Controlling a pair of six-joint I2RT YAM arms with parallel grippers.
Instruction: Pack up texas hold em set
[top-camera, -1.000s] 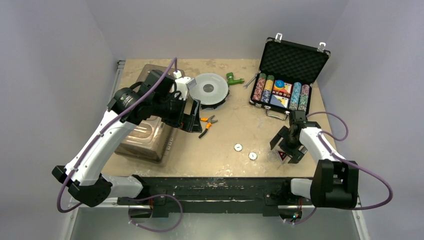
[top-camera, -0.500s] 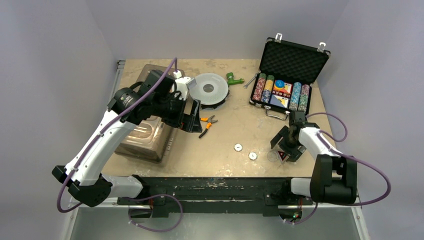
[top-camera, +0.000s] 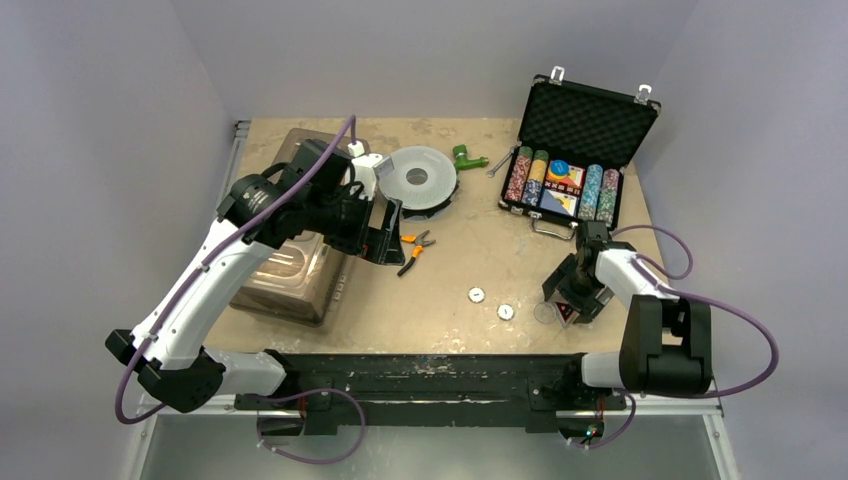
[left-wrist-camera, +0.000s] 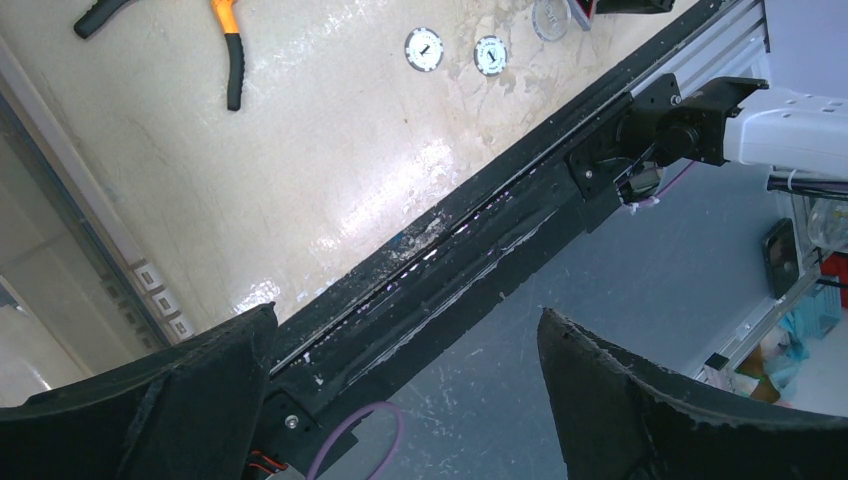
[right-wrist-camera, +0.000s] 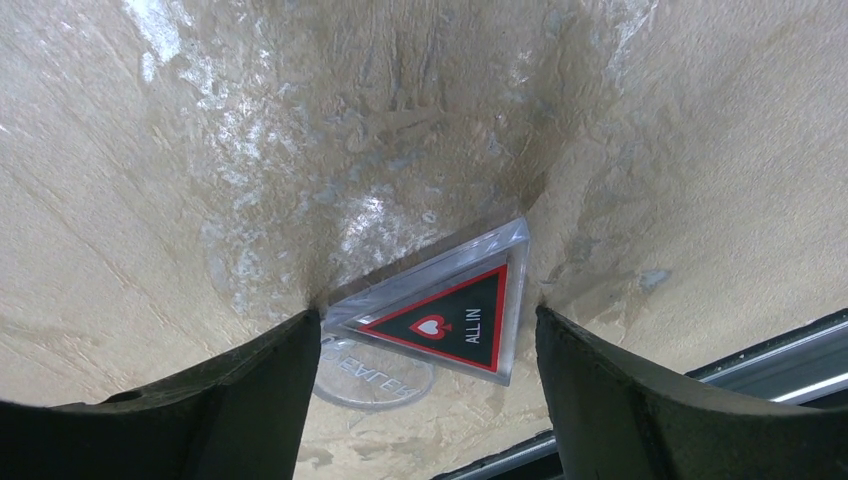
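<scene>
The black briefcase (top-camera: 585, 120) stands open at the back right, with chip rows (top-camera: 524, 174) and a card deck (top-camera: 562, 188) inside. Two small round white buttons (top-camera: 476, 295) (top-camera: 506, 312) lie on the table; they also show in the left wrist view (left-wrist-camera: 424, 48). My right gripper (right-wrist-camera: 425, 330) is open and down at the table, its fingers either side of the clear triangular "ALL IN" button (right-wrist-camera: 450, 310), which lies beside a clear round "DEALER" button (right-wrist-camera: 375, 372). From above, the right gripper (top-camera: 572, 300) stands over the triangular one only. My left gripper (top-camera: 380, 240) is open and empty, held high.
A large clear plastic bin (top-camera: 290, 255) sits left under my left arm. A round grey disc spool (top-camera: 418, 178), a green fitting (top-camera: 465, 157) and orange-handled pliers (top-camera: 412, 248) lie mid-table. The black base rail (top-camera: 420, 375) runs along the near edge.
My right gripper has shifted slightly left and down onto the triangular button. The left arm has not moved.
</scene>
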